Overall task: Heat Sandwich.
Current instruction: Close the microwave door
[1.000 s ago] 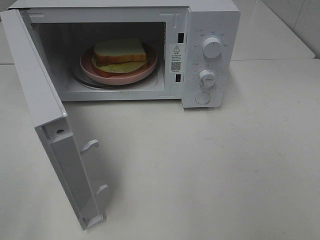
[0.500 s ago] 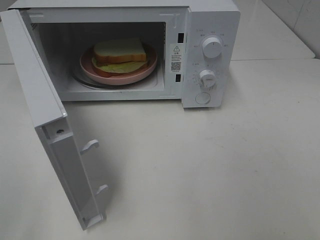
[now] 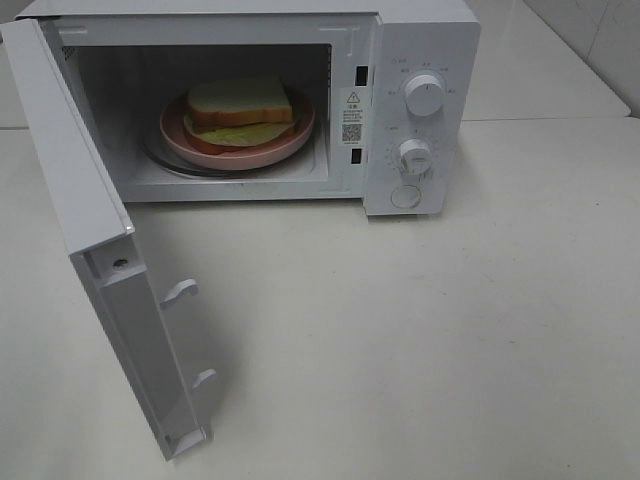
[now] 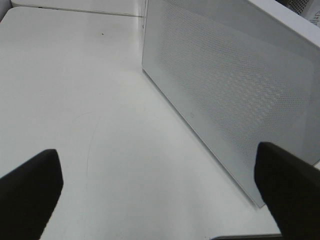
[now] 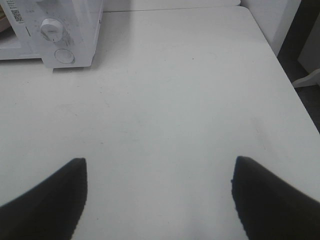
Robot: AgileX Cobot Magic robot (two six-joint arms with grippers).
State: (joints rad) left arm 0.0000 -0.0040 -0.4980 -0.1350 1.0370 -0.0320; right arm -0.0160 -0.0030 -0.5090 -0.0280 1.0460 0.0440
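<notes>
1. Exterior high: sandwich (image 3: 240, 103) on pink plate (image 3: 285, 148) inside microwave (image 3: 432, 45), upper centre, loaded for heating.
2. Door (image 3: 70, 170) stands wide, lower left.
3. Left gripper (image 4: 156, 152) spread, empty, beside door, likely to push it shut; right gripper (image 5: 160, 161) spread, empty.

You are looking at a microwave (image 3: 420, 60) in a smooth white casing with a faint sheen; painted metal or plastic, you cannot tell which. The outer face of its door (image 4: 225, 85) shows a fine dotted mesh pattern under a smooth, glossy white panel. The latch hooks (image 3: 180, 291) look like moulded white plastic, and so do the smooth knobs (image 3: 424, 95). Your table (image 3: 450, 340) is off-white, smooth and nearly matt, with faint scuffs. The pink plate (image 3: 245, 160) looks glazed and glossy. The sandwich (image 3: 240, 100) has soft, porous bread. The fingers (image 4: 30, 195) of your left gripper (image 4: 156, 152) and those of your right gripper (image 5: 157, 167) look matt black.
</notes>
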